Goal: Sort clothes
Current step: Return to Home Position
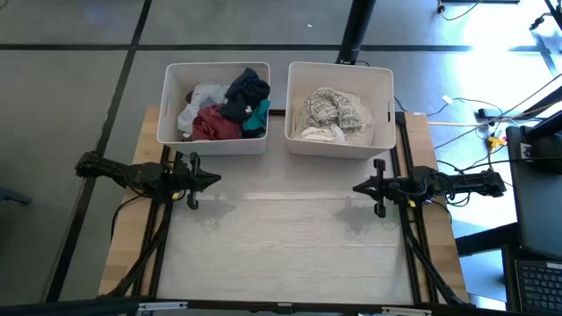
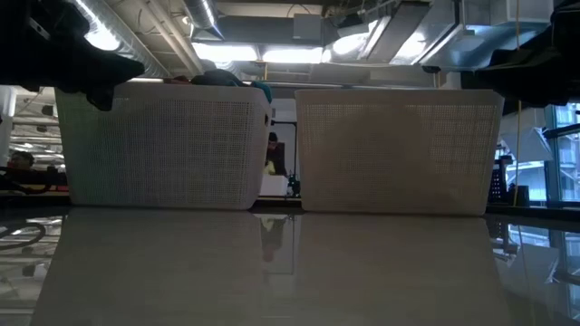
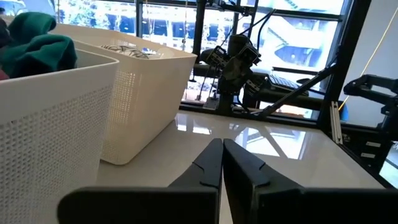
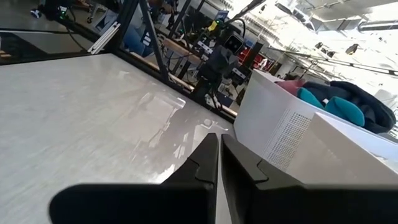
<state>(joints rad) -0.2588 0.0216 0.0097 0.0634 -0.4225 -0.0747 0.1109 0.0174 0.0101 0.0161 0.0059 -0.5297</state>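
Clothes (image 1: 224,110) lie beyond both claws, none between them. Over the near tabletop (image 1: 281,246), the left claw (image 1: 215,180) and right claw (image 1: 356,187) hover pressed together and empty, arms level and pointing inward at each other. Just past each stands a bin: dark, maroon and teal garments fill the left bin (image 1: 211,147), white patterned ones the right bin (image 1: 329,151).

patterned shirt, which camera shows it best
High view: it looks straight down into the right bin, so the patterned shirt lies exposed. Left wrist view catches only a sliver over the rim. Low view shows just the bin's wall; right wrist view shows none of it.
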